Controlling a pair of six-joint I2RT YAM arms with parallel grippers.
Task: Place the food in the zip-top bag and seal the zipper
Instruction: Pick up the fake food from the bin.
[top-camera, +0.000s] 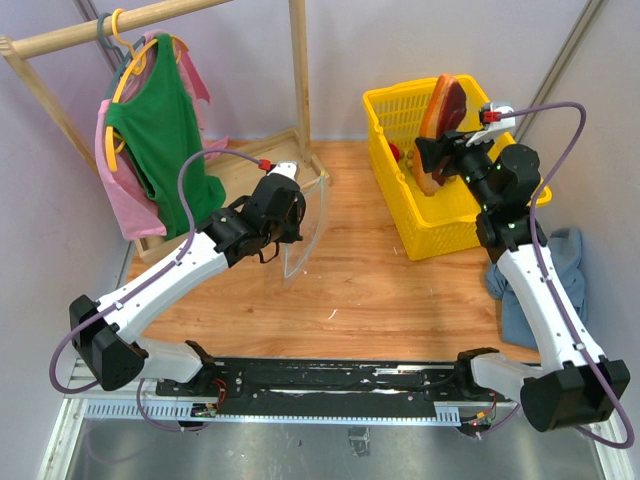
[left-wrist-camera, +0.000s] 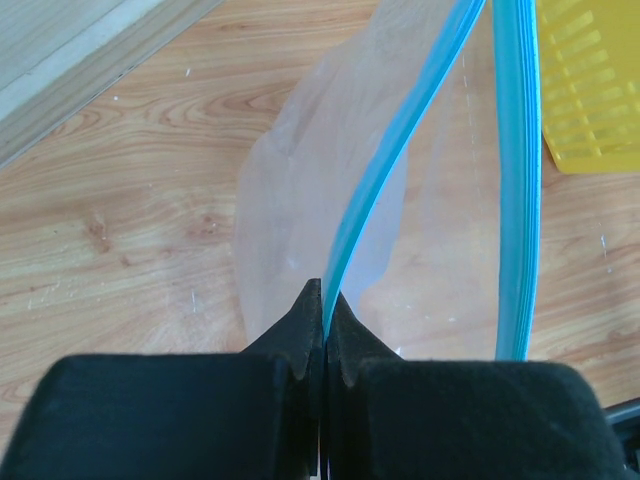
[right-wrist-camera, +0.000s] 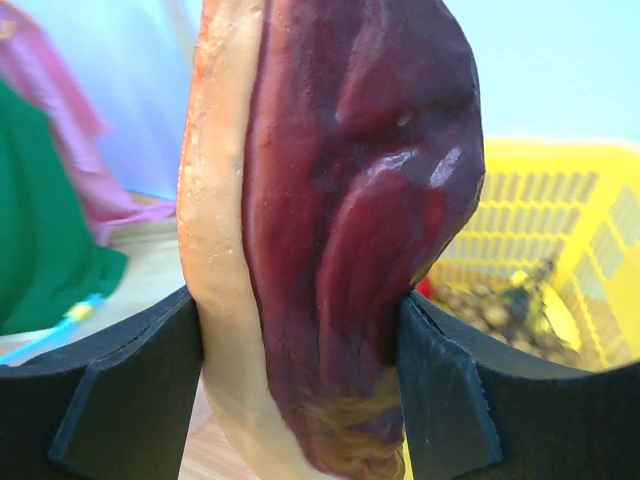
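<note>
Everything sits around the yellow basket (top-camera: 402, 225), which stands toward the far right of the wooden table (top-camera: 350, 290). Over the basket's left half, the right gripper (top-camera: 437, 150) holds a dark red meat slab (right-wrist-camera: 350, 200) upright. Its two black pads (right-wrist-camera: 130, 380) press on the slab's narrow edges and are parted only by the slab's width. A pale tan rind runs down the slab's edge that faces away from the basket's interior. Behind the slab, down inside the basket, lies a bunch of small tan-brown fruits (right-wrist-camera: 480, 305). Something small and red shows next to them, too blurred to name.

Left of the basket and well apart from it, the zip-top bag (top-camera: 305, 225) hangs from the left gripper with its mouth open. The left gripper (left-wrist-camera: 322, 300) is pinched tight on one lip of the blue-teal zipper (left-wrist-camera: 400, 150), with the fingertips meeting on it. The zipper's other lip bows away on the basket side, leaving a wide gap between the two.

Farther left of the basket, past the bag, a green garment (top-camera: 160, 130) hangs on a yellow hanger (top-camera: 125, 35) from a wooden rail (top-camera: 110, 25). A pink garment (top-camera: 120, 195) hangs behind it. A blue cloth (top-camera: 565, 262) lies crumpled just beside the basket's near right corner.
</note>
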